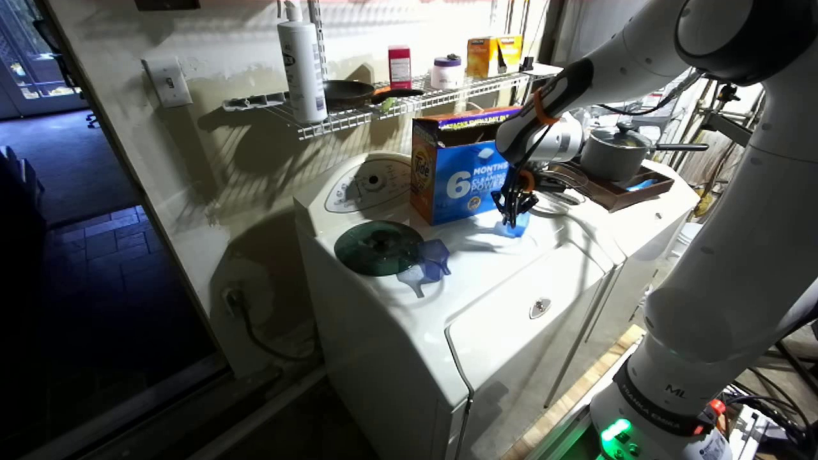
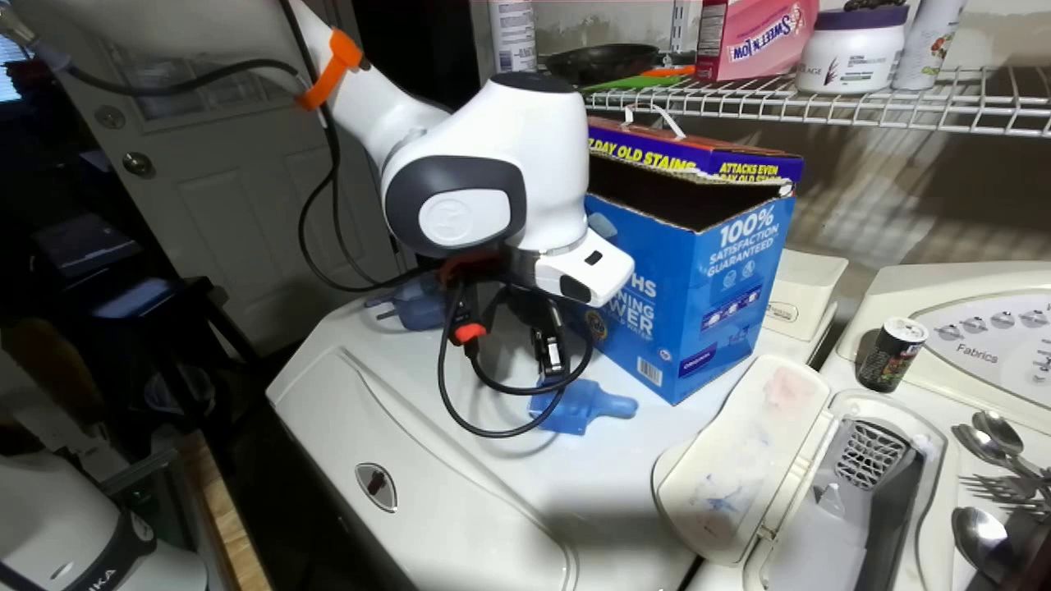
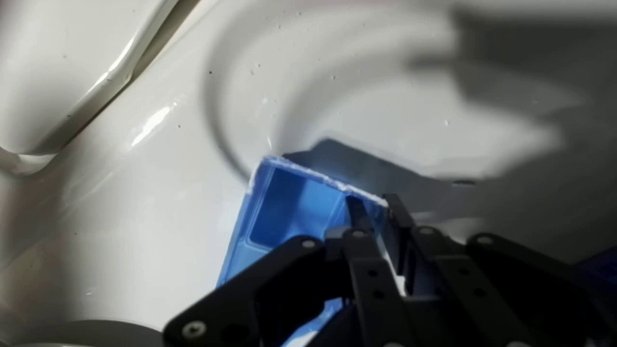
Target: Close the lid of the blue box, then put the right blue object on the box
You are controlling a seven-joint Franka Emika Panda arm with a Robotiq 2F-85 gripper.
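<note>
The pale-blue scoop, judged to be the right-hand blue object, is seen low on or just above the tabletop, near the front of the blue box. Its wall is straddled close to a corner by the gripper, whose fingers stand nearly together; whether it is pinched cannot be told. A square, deep bite should be confirmed before lifting. The box's lid stands open and need not be pressed down before the scoop is placed.

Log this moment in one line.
gripper: at rim of lighter blue scoop | hold: cannot tell | blue box: top open | darker blue object: by green disc | task: unfinished
</note>
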